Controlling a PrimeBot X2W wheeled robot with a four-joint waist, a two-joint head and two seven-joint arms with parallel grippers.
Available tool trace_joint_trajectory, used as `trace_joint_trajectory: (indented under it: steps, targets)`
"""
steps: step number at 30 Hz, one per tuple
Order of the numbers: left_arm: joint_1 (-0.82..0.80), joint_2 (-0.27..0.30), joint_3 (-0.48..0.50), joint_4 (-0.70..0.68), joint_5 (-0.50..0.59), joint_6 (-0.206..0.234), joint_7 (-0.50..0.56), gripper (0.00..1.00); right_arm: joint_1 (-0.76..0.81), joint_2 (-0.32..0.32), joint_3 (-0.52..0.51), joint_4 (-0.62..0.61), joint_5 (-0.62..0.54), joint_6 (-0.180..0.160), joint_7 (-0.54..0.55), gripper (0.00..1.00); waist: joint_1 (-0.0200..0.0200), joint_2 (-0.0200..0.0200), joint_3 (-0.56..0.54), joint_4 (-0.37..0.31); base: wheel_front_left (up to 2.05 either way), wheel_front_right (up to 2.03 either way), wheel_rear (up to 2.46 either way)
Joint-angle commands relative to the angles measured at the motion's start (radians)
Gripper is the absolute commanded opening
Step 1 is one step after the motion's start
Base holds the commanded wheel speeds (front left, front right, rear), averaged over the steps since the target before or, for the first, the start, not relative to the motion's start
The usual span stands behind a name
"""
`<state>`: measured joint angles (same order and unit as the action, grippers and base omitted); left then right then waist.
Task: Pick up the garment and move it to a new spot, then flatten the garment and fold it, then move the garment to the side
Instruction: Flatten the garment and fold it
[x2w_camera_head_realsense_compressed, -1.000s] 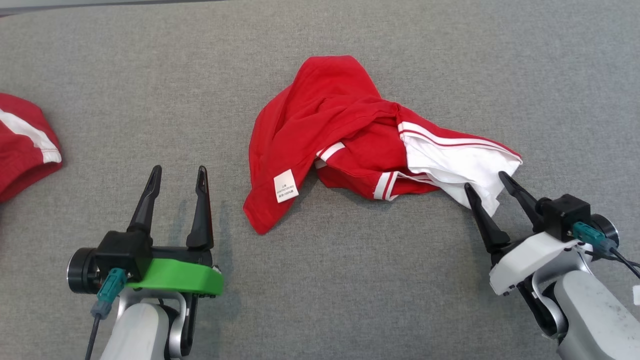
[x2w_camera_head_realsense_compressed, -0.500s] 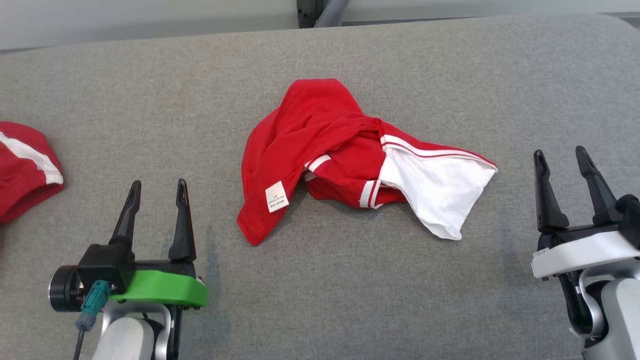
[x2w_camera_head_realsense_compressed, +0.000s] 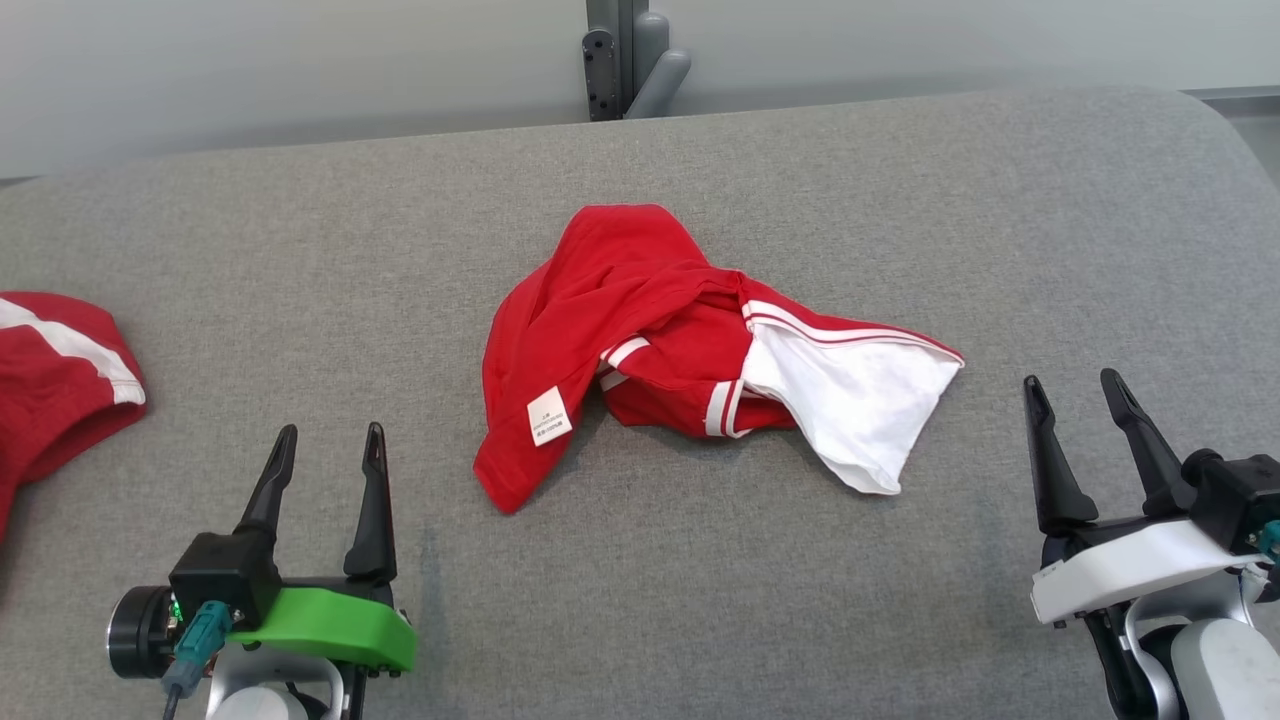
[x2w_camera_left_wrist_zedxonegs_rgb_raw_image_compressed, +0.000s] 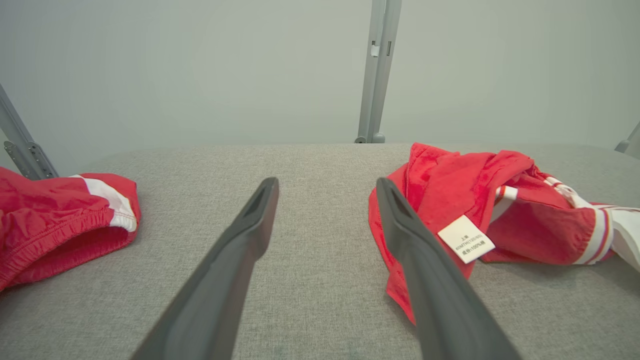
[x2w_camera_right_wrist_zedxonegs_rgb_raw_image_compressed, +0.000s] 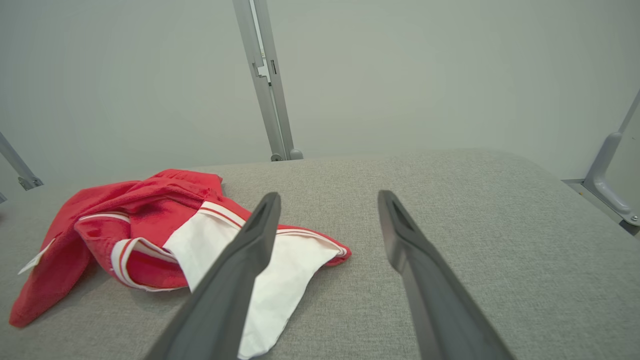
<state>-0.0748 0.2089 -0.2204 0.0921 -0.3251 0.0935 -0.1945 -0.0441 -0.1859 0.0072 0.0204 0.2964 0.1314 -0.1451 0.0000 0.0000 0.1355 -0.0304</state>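
Head view. The grey fabric-covered table (x2w_camera_head_realsense_compressed: 900, 200) now shows its far edge, because the camera has lifted, not because anything on it has slid. The crumpled red-and-white jersey garment (x2w_camera_head_realsense_compressed: 640, 310) lies loose at the table's centre, touched by neither arm. A second red garment with a white stripe (x2w_camera_head_realsense_compressed: 50, 370) sits well apart at 9 o'clock.

A second ago the white-shelled right gripper (x2w_camera_head_realsense_compressed: 1070, 378) had its fingers at the white panel (x2w_camera_head_realsense_compressed: 850, 400). It has since drawn back to 4 o'clock, well clear, fingers spread wide and empty. The green-shelled left gripper (x2w_camera_head_realsense_compressed: 331, 429) waits at 8 o'clock, likewise wide and empty.

The relocation step therefore appears complete, and flattening is next.

The heap's long axis runs from 8 o'clock, at the red tip, to 3 o'clock, at the striped corner. A rounded red lobe points to 12 o'clock. The white care label (x2w_camera_head_realsense_compressed: 547, 415) faces up near the 8 o'clock end.
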Motion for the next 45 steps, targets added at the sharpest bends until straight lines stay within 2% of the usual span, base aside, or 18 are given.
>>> trace_joint_trajectory:
  steps: [1,11,15,20,26,36,37,38,42,45]
  targets:
    - [0.013,0.006,0.001,-0.004,-0.010,0.006,0.003,1.00,0.015,0.001,-0.002,-0.006,0.004,-0.001,0.003,1.00,0.0000,0.0000,-0.005,-0.003,0.00,0.00,0.00]
    - [0.008,0.006,-0.007,0.000,-0.023,0.001,0.008,1.00,0.015,-0.004,-0.005,-0.021,0.008,-0.001,0.010,1.00,0.0000,0.0000,-0.001,0.002,0.00,0.00,0.00]
    - [-0.012,-0.002,-0.019,0.014,-0.037,-0.014,0.028,1.00,0.006,-0.004,-0.006,-0.026,0.011,-0.001,0.014,1.00,0.0000,0.0000,0.005,0.002,0.00,0.00,0.00]
    - [-0.087,-0.008,-0.053,0.063,-0.075,-0.069,0.102,1.00,-0.012,-0.005,0.006,-0.032,0.015,-0.001,0.020,1.00,0.0000,0.0000,0.028,-0.006,0.00,0.00,0.00]
    - [-0.196,-0.005,-0.099,0.212,-0.124,-0.156,0.231,1.00,-0.042,-0.014,0.036,-0.021,0.022,-0.001,0.020,1.00,0.0000,0.0000,0.064,-0.039,0.00,0.00,0.00]
    - [-0.293,0.001,-0.132,0.438,-0.199,-0.210,0.292,1.00,-0.067,-0.002,0.052,0.020,0.042,-0.001,-0.008,1.00,0.0000,0.0000,0.102,-0.089,0.00,0.00,0.00]
    - [-0.296,-0.002,-0.136,0.450,-0.211,-0.214,0.287,0.29,-0.068,-0.001,0.051,0.023,0.044,-0.001,-0.011,1.00,0.0000,0.0000,0.103,-0.091,0.00,0.00,0.00]
    - [-0.299,-0.002,-0.141,0.461,-0.219,-0.216,0.287,0.00,-0.069,-0.001,0.050,0.027,0.046,-0.001,-0.013,1.00,0.0000,0.0000,0.104,-0.092,0.00,0.00,0.00]
    - [-0.321,0.005,-0.162,0.472,-0.249,-0.224,0.243,0.00,-0.075,-0.001,0.046,0.039,0.053,-0.001,-0.023,1.00,0.0000,0.0000,0.102,-0.091,0.00,0.00,0.00]
    - [-0.343,0.031,-0.172,0.456,-0.215,-0.220,0.178,0.00,-0.077,-0.003,0.045,0.043,0.057,-0.001,-0.023,1.00,0.0000,0.0000,0.099,-0.086,0.00,0.00,0.00]
